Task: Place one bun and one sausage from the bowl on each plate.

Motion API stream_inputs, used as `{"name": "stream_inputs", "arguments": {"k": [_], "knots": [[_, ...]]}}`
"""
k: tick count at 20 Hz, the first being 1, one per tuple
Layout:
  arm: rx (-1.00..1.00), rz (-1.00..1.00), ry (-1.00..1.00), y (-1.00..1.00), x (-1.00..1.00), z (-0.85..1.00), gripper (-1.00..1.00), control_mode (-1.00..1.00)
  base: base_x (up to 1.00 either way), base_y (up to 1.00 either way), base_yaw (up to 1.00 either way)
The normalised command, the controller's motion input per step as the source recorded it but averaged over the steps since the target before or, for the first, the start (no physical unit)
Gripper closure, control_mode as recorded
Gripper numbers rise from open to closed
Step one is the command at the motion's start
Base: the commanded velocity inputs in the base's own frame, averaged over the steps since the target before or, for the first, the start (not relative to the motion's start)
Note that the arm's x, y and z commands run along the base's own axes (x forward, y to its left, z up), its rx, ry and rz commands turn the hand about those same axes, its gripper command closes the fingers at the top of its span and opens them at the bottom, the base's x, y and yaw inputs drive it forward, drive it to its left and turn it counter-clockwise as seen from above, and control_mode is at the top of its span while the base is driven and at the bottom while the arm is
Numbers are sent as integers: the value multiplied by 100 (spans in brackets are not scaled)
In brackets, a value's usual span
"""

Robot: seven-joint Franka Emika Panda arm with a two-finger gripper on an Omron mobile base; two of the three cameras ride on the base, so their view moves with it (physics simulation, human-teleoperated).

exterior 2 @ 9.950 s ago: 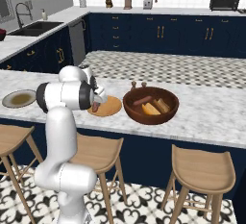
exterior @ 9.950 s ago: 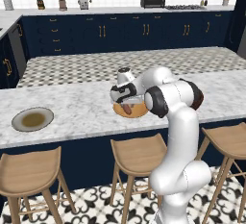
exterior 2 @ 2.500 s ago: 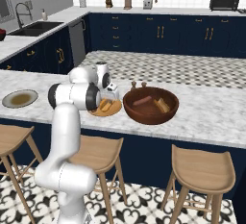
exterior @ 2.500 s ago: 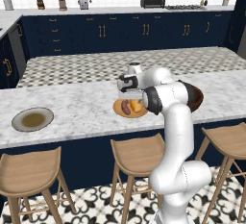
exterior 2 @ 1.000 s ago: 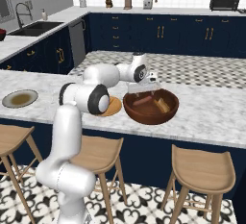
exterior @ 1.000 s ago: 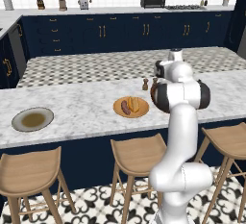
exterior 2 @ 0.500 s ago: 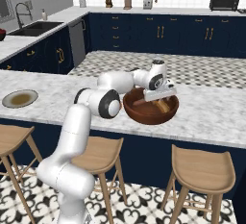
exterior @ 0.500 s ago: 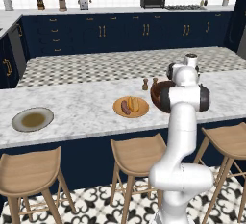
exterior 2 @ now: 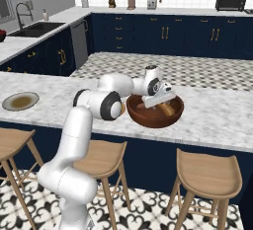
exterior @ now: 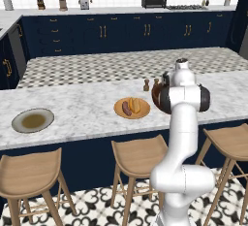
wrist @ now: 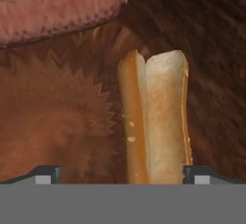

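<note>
Two plates are sitting on the marble counter [exterior: 77,113], well apart. An orange plate [exterior: 131,108] is lying near the middle of the left base view and is carrying a sausage [exterior: 127,107] and a bun [exterior: 136,105] side by side. A grey plate [exterior: 33,120] with a brownish centre is resting far off toward the sink end, with nothing on it. Two small shakers [exterior: 146,85] are standing just behind the orange plate.

In the right base view the dark reddish-brown bowl [exterior 2: 155,110] is sitting on the counter, and the gripper [exterior 2: 157,97] is reaching down into it from above its rim. In the hand view the two finger tips [wrist: 48,174] are showing wide apart at the bottom edge, so the gripper is standing released and is gripping nothing. A split bun [wrist: 156,119] is lying on the bowl's brown floor [wrist: 62,122], running away from the camera, with its near end between the tips and closer to the one on that view's right side. A reddish sausage [wrist: 57,11] is lying across the top of the hand view, apart from the bun.

Wooden stools [exterior: 140,157] are standing along the near side of the counter.
</note>
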Motion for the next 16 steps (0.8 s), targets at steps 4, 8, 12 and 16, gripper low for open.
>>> {"name": "stream_inputs", "arguments": {"k": [4, 8, 12, 16], "knots": [[0, -1, 0, -15, 41, -28, -100, -100, 0, 0, 0], [0, -7, 0, -22, 64, -9, -100, -100, 0, 0, 0], [0, -7, -5, -20, 22, -14, -100, -100, 0, 0, 0], [0, -2, -1, 0, -1, -17, 100, -100, 0, 0, 0]]}}
